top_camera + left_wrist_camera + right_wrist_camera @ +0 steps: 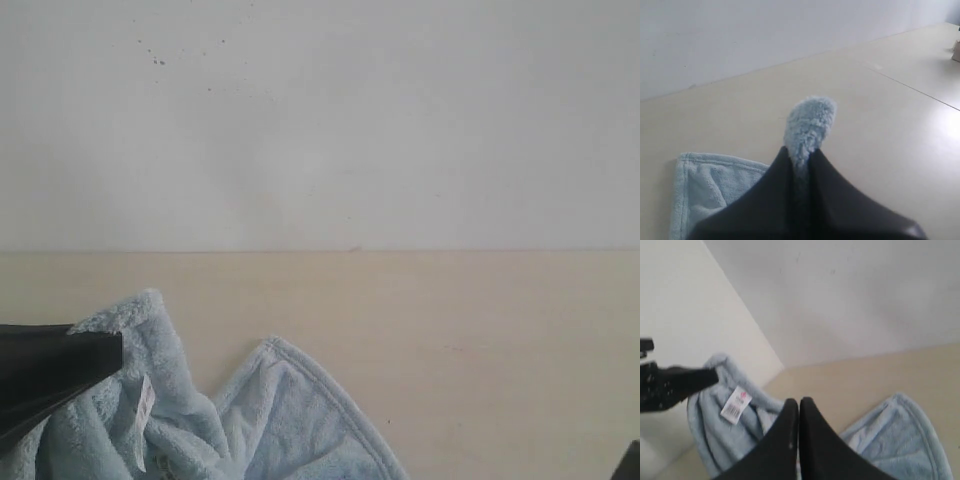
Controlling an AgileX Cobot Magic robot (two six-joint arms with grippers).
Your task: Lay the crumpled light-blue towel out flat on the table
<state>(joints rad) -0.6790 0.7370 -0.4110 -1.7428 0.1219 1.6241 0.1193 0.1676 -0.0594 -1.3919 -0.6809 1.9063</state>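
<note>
The towel (285,425) lies bunched up in the lower left of the exterior view, on the desk (480,330). The left claw (114,351) is the near one and pinches one fluffy corner tight. The rest of the cloth trails off to its right. The right claw (799,404) is squeezed together and seems to hold nothing.

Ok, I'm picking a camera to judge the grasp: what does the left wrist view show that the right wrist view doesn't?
Only the left wrist view: a tuft of the towel poking out between the tips of the shut left gripper, and a seam line across the table. Only the right wrist view: the towel's white label and the shut right gripper. Both: a hemmed towel edge lying on the table, and the white wall.
</note>
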